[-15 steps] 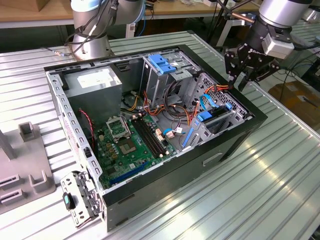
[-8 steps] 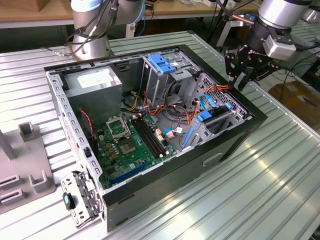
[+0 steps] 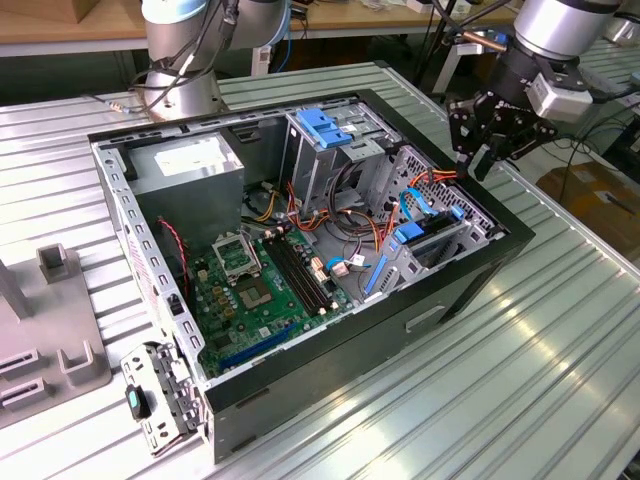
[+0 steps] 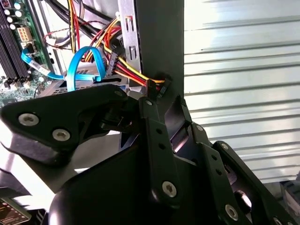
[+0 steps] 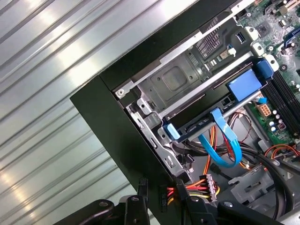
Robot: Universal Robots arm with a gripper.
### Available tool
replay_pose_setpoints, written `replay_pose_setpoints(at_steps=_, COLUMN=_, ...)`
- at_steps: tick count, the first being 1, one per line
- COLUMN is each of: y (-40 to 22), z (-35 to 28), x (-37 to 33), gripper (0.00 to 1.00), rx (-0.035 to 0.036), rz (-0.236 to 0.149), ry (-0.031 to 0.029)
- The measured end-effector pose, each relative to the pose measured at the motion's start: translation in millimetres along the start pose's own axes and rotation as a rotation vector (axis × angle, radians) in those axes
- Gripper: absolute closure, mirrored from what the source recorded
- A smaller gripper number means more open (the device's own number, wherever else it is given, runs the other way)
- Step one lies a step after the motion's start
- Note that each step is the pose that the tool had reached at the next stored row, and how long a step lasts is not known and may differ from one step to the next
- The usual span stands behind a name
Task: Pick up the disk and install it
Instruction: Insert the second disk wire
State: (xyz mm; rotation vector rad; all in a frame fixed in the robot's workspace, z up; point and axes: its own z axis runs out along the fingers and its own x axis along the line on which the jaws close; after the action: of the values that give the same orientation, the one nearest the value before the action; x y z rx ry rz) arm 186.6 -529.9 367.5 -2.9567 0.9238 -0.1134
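Hovering over the far corner of the open computer case on the exterior view's right, the gripper held nothing; it was partly open. The disk sat in its bay under it, inside the computer case. In the first wrist view, the disk lay slotted in with blue rails and a blue cable. In the second wrist view, red and yellow wires ran near the gripper.
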Motion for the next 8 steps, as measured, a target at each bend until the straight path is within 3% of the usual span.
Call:
replay_pose_setpoints(at_steps=4, y=-5.0, z=1.5, x=1.1, gripper=0.65, rx=0.0024, rz=-0.014, ry=-0.0019)
replay_pose_setpoints(at_steps=8, y=-5.2, z=1.5, x=1.1, gripper=0.65, rx=0.0025, rz=-0.014, ry=-0.002)
